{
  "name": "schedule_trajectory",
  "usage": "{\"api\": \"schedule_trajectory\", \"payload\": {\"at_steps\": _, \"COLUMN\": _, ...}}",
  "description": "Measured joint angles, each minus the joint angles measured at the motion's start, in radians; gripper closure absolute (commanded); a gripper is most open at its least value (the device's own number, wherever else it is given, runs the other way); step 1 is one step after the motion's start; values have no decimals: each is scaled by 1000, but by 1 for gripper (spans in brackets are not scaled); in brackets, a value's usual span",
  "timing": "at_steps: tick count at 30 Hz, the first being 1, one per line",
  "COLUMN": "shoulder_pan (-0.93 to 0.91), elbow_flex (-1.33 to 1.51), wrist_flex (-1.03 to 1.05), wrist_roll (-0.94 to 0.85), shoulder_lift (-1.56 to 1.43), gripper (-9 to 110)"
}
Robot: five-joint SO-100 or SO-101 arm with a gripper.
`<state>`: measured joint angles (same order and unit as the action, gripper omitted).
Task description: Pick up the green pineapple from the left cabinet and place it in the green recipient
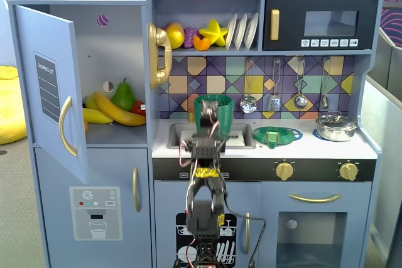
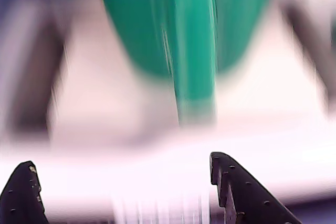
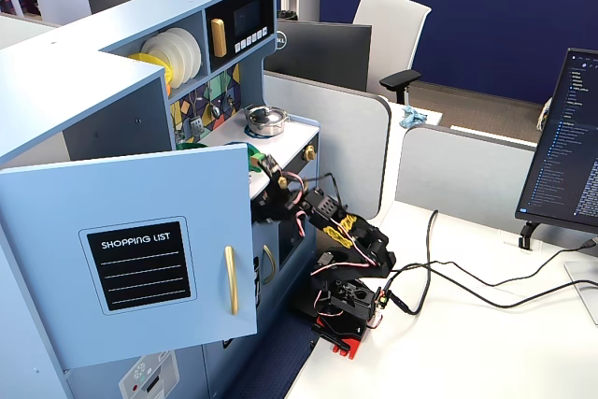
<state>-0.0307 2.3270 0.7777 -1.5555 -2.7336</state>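
Note:
The left cabinet [image 1: 119, 48] stands with its blue door [image 1: 47, 86] swung open; bananas [image 1: 119, 111] and a darker green pear [image 1: 124, 95] lie on its shelf. No green pineapple shows in any view. The green recipient [image 1: 225, 108], a ribbed dark-green cup, stands at the sink. In the wrist view it fills the top as a blurred green shape [image 2: 184, 24]. My gripper [image 1: 211, 117] is raised right in front of the cup. Its jaws [image 2: 121, 161] are wide apart with nothing between them. The side-on fixed view shows my gripper [image 3: 265, 173] at the counter edge.
A flat green strainer [image 1: 276, 135] and a silver pot [image 1: 336, 127] sit on the counter to the right of the sink. The black microwave [image 1: 320, 24] and a shelf of toy fruit are above. The open door [image 3: 140, 249] juts out beside the arm.

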Motion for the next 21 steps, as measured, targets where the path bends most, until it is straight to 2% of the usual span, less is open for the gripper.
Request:
{"api": "schedule_trajectory", "payload": {"at_steps": 7, "shoulder_pan": 0, "elbow_flex": 261, "wrist_flex": 314, "wrist_roll": 54, "shoulder_lift": -201, "gripper": 72}}
{"api": "schedule_trajectory", "payload": {"at_steps": 10, "shoulder_pan": 0, "elbow_flex": 377, "wrist_flex": 388, "wrist_roll": 87, "shoulder_lift": -245, "gripper": 75}}
{"api": "schedule_trajectory", "payload": {"at_steps": 15, "shoulder_pan": 0, "elbow_flex": 572, "wrist_flex": 356, "wrist_roll": 75, "shoulder_lift": -298, "gripper": 94}}
{"api": "schedule_trajectory", "payload": {"at_steps": 19, "shoulder_pan": 26, "elbow_flex": 664, "wrist_flex": 276, "wrist_roll": 80, "shoulder_lift": -284, "gripper": 96}}
{"api": "schedule_trajectory", "payload": {"at_steps": 21, "shoulder_pan": 48, "elbow_flex": 670, "wrist_flex": 256, "wrist_roll": 109, "shoulder_lift": -265, "gripper": 101}}
